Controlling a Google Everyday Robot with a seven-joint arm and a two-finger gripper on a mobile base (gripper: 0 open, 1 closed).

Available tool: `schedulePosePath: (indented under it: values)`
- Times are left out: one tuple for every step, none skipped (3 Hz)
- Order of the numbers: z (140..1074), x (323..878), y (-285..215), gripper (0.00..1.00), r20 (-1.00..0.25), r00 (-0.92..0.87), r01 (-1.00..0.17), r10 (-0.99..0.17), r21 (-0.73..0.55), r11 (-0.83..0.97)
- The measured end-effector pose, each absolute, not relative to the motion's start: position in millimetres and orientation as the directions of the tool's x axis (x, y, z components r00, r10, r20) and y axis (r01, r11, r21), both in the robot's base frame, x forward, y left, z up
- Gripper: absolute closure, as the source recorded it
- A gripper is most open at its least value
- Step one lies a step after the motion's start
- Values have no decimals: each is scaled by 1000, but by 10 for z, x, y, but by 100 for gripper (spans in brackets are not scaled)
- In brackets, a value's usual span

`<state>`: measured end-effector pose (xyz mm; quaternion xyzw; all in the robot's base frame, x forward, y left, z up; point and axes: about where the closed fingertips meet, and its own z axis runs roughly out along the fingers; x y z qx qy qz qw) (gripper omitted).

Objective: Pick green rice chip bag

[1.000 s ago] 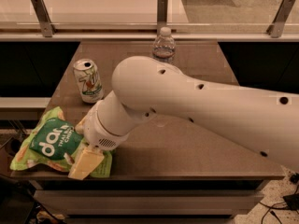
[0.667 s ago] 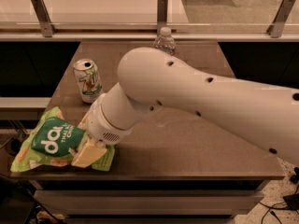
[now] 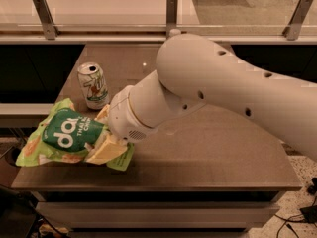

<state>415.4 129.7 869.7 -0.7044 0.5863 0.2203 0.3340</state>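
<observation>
The green rice chip bag (image 3: 64,138) is a crinkled light-green foil bag with a dark-green patch. It is held just above the table's front left, its left end over the table edge. My gripper (image 3: 102,135) is at the bag's right end. One cream finger (image 3: 106,151) is on the near side and the other (image 3: 103,114) on the far side, closed on the bag. The thick white arm (image 3: 223,83) reaches in from the right and hides the bag's right edge.
A white-and-green soda can (image 3: 94,86) stands upright just behind the bag, close to the gripper. The brown table (image 3: 208,157) ends at a front edge and a left edge. A railing with metal posts (image 3: 44,16) runs behind. A bottle top (image 3: 173,32) peeks above the arm.
The arm has swung up and right and now hides the bottle. The fingers have stayed closed on the bag's right end, and the bag has shifted slightly up and right.
</observation>
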Motion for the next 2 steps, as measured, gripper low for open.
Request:
schedulePosePath:
  values:
    - [8824,4203,1174,100,-731,243,-964,-638,-253,-77]
    - [8977,4271,1015,100,-744,262,-955,-614,-289,-57]
